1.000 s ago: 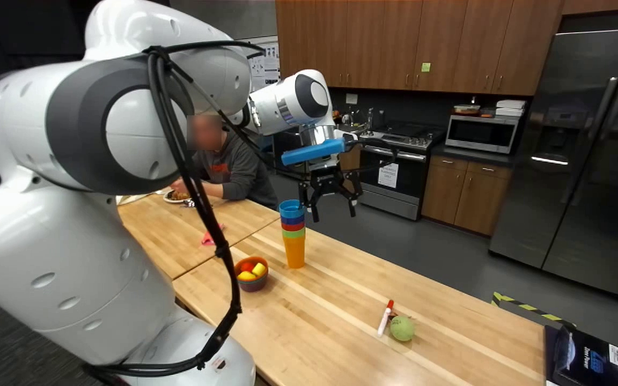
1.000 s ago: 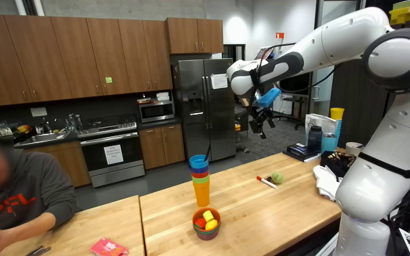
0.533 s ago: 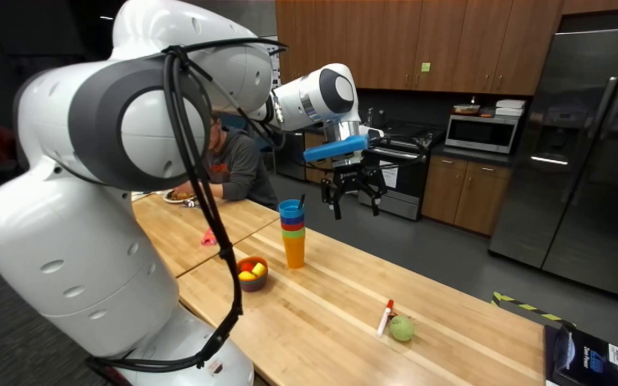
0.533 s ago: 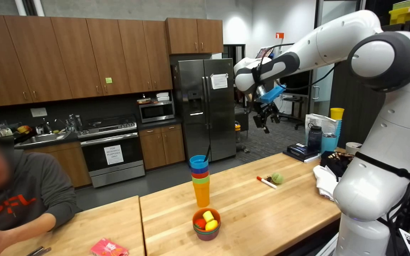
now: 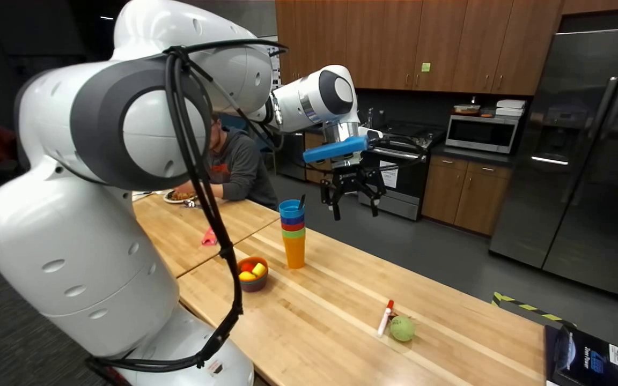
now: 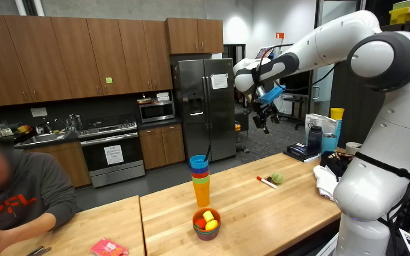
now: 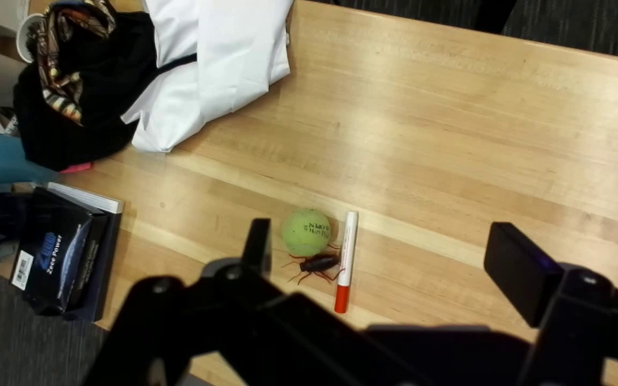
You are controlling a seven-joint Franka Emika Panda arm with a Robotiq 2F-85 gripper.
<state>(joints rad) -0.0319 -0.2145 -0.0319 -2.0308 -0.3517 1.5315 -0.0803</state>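
Wooden boards made up the tabletop below my gripper, whose jaws stood wide apart. In both exterior views, nested tumblers stood left; right of them lay a tennis ball, just left of it a red-capped marker, and between those two a brown cockroach.

Brown cupboards over stove and microwave — dark fridge alongside; concrete wall above — grey floor below.
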